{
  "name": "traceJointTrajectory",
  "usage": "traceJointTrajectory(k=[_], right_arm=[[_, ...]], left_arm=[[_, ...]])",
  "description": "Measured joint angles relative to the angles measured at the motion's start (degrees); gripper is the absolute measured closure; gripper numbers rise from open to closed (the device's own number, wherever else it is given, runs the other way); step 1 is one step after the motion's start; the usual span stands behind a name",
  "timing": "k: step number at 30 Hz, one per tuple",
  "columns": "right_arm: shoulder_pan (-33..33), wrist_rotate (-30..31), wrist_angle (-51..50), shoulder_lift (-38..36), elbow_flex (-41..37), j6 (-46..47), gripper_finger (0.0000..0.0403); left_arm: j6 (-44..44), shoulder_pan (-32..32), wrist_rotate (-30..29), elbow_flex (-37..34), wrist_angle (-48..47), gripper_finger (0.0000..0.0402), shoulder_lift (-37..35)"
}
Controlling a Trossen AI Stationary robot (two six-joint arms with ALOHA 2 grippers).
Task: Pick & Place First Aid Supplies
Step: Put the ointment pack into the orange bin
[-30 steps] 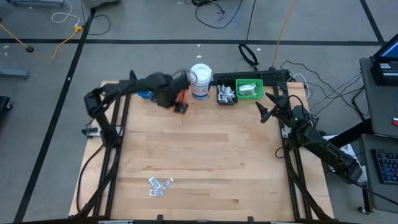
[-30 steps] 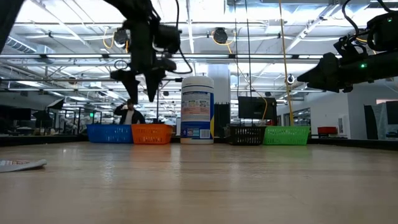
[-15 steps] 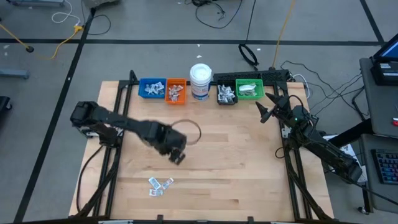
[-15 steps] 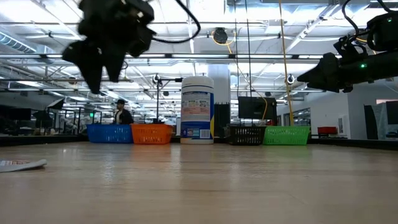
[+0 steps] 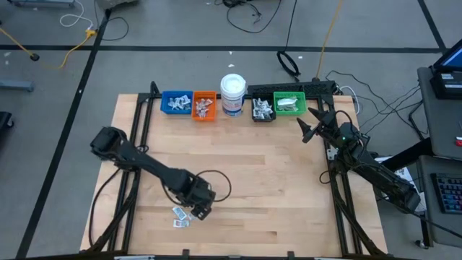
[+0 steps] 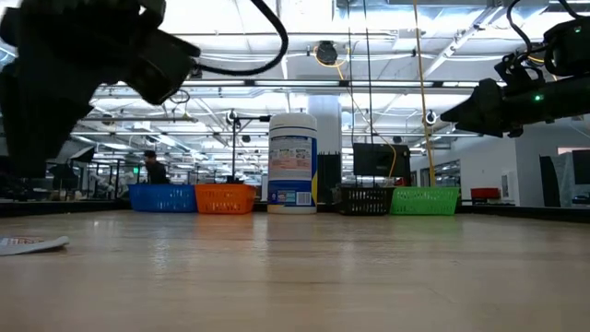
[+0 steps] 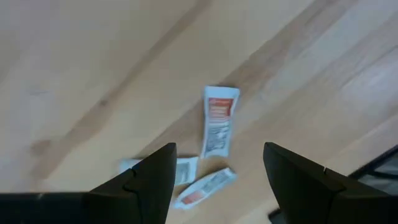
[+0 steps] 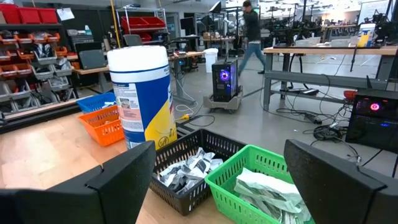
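Left gripper [image 5: 200, 210] down low over the near-left part of the table [image 5: 289, 195], just beside the loose packets [image 5: 184, 214]; fingers [image 7: 149, 180] part open, nothing between them. Seen from left wrist: three packets [image 7: 219, 121] flat on the wood between and just beyond the fingertips, all lying close together, none touched. Right gripper [image 5: 307, 131] hung in the air at far right, near the green bin [image 5: 290, 104]; jaws wide open and empty. Along the far edge, left to right: blue bin [image 5: 175, 102], orange bin [image 5: 204, 106], white jar [image 5: 233, 94], black bin [image 5: 263, 110], green bin, each bin holding more packets. In low view, one packet [image 6: 32, 244] visible at the left edge on the table. Person [image 8: 252, 31] walking in the room behind.
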Motion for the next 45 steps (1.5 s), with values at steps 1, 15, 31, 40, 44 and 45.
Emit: traceJointTrajectory(k=[1, 15, 31, 40, 44, 45], right_arm=[[0.0, 0.0, 0.2, 0.0, 0.0, 0.0, 0.0050], [0.0, 0.0, 0.2, 0.0, 0.0, 0.0, 0.0050], [0.0, 0.0, 0.2, 0.0, 0.0, 0.0, 0.0050], [0.0, 0.0, 0.2, 0.0, 0.0, 0.0, 0.0050], [0.0, 0.0, 0.2, 0.0, 0.0, 0.0, 0.0050], [0.0, 0.0, 0.2, 0.0, 0.0, 0.0, 0.0050]], left_arm=[[-0.2, -0.4, 0.2, 0.0, 0.4, 0.0158, 0.7], [0.6, -2.5, 1.5, 1.0, 3.2, 0.0163, 8.4], [0.7, -2.6, 1.6, 0.2, 4.1, 0.0392, 8.7], [4.4, 0.3, 0.7, 0.1, -4.0, 0.0399, 1.1], [8.6, 2.4, -0.6, 0.1, -9.2, 0.0400, -4.0], [9.8, 3.0, -1.1, 0.1, -10.2, 0.0400, -5.1]])
